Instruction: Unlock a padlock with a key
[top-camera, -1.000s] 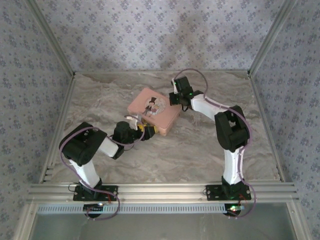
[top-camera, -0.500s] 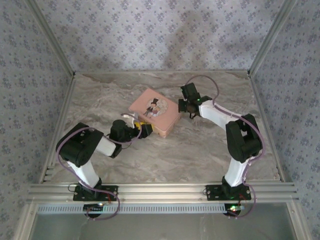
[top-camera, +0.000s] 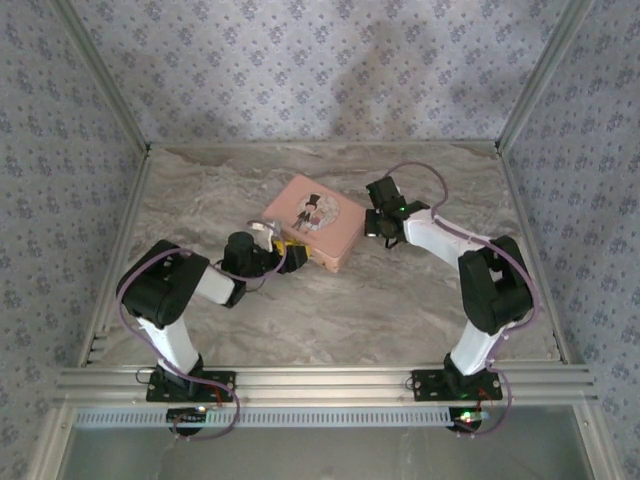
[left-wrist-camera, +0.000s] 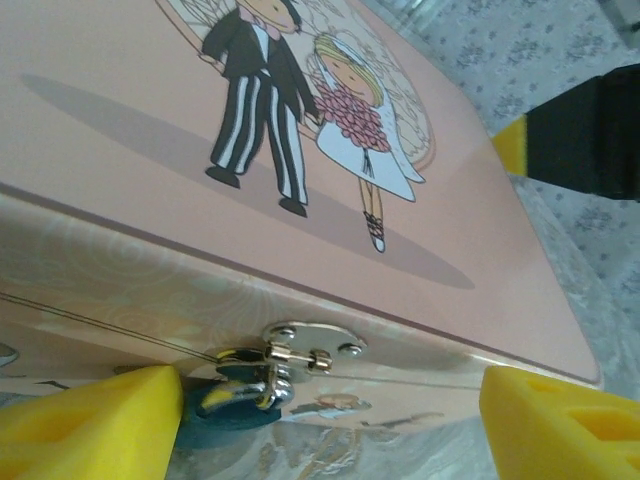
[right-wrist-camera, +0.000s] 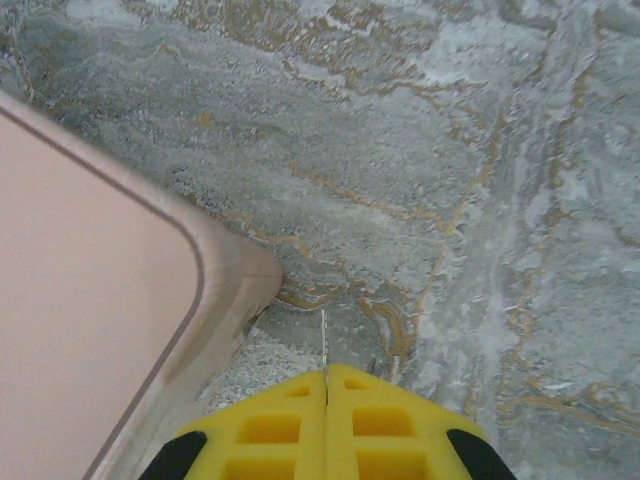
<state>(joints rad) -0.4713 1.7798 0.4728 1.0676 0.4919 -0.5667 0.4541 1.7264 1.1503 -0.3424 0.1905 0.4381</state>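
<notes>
Two arms close on the pink cartoon-printed tin box (top-camera: 312, 217) in the top view. The left gripper (top-camera: 292, 257) sits low against the tin's near long side. The right gripper (top-camera: 376, 224) hangs just beside its right-hand end, over the grey marbled worktop (top-camera: 360, 300). The left arm is the nearer to the clasp side.

From the left wrist, the silver clasp (left-wrist-camera: 305, 352) sits on the tin's front wall. The tiny dark bluish-grey metal padlock (left-wrist-camera: 232, 412) hangs under it, left of centre between the fingers and just beside the left yellow pad (left-wrist-camera: 95, 420). These fingers are spread wide and grasp nothing.

From the right wrist, the yellow fingers (right-wrist-camera: 270, 425) are pressed together, with the tin's rounded corner near on their left. A thin pale sliver (right-wrist-camera: 323, 340) pokes from their seam. I cannot tell whether it is the key. By my reading, the padlock lies around the corner from them.
</notes>
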